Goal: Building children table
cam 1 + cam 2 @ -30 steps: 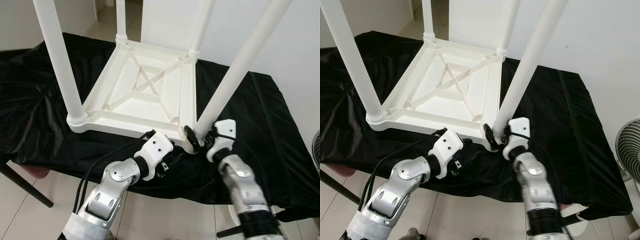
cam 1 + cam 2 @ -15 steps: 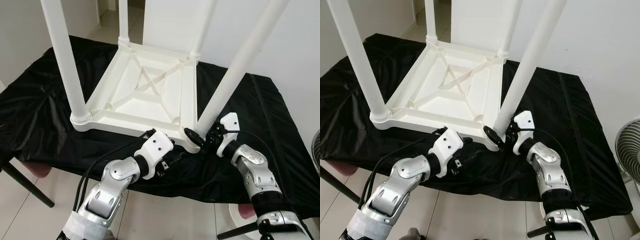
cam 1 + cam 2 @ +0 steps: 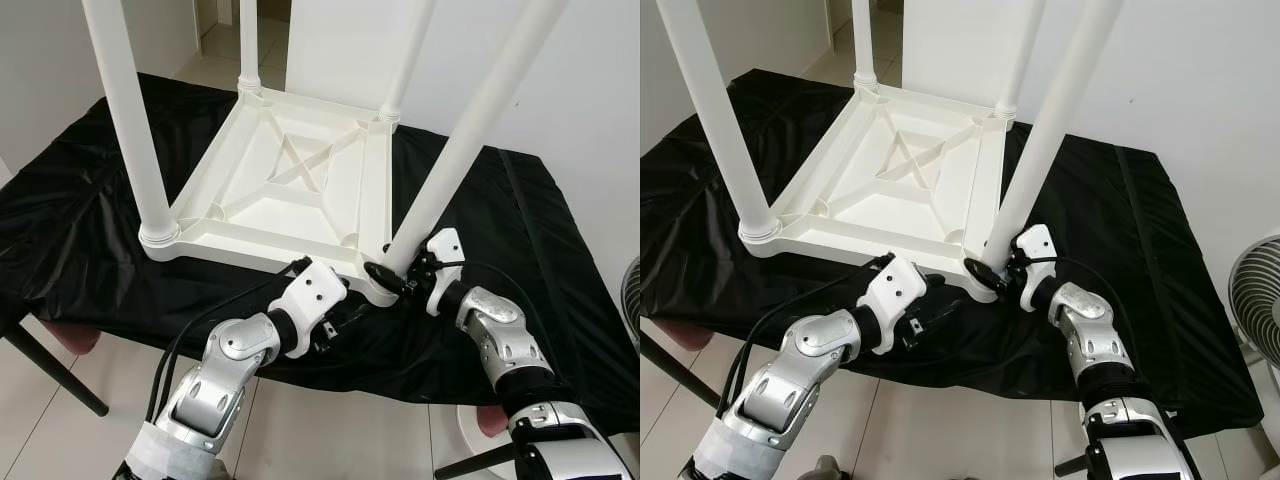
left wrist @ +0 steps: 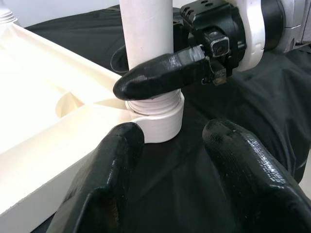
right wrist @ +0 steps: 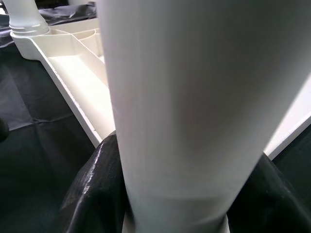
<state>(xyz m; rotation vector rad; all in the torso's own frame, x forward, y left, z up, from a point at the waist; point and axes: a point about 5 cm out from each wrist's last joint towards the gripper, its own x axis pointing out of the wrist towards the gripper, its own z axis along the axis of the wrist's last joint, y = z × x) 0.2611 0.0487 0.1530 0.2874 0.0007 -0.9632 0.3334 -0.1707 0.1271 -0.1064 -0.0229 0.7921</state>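
Four white legs stand up from a white children's table that lies upside down on a work surface draped in a crinkled black cloth. The cloth hangs over the near edge of that surface, and below it pale floor tiles show, with a dark slanted support leg under the near left corner. Behind the far edge is a white wall and an open doorway with more pale tiling beyond. At the right of the room, in the right eye view, part of a fan's wire grille stands on the floor.

The upturned table's ribbed underside faces up, forming a shallow tray with a cross-shaped brace in the middle; nothing lies in it. Its near right corner sits close to the near edge of the cloth, and the near right leg rises from the threaded collar there.

The right gripper is at the base of that leg, its black fingers closed around it just above the collar; the right wrist view has the leg pressed between the two pads. The left gripper hovers low over the cloth just in front of the same corner, fingers spread apart and holding nothing, one tip close to the collar
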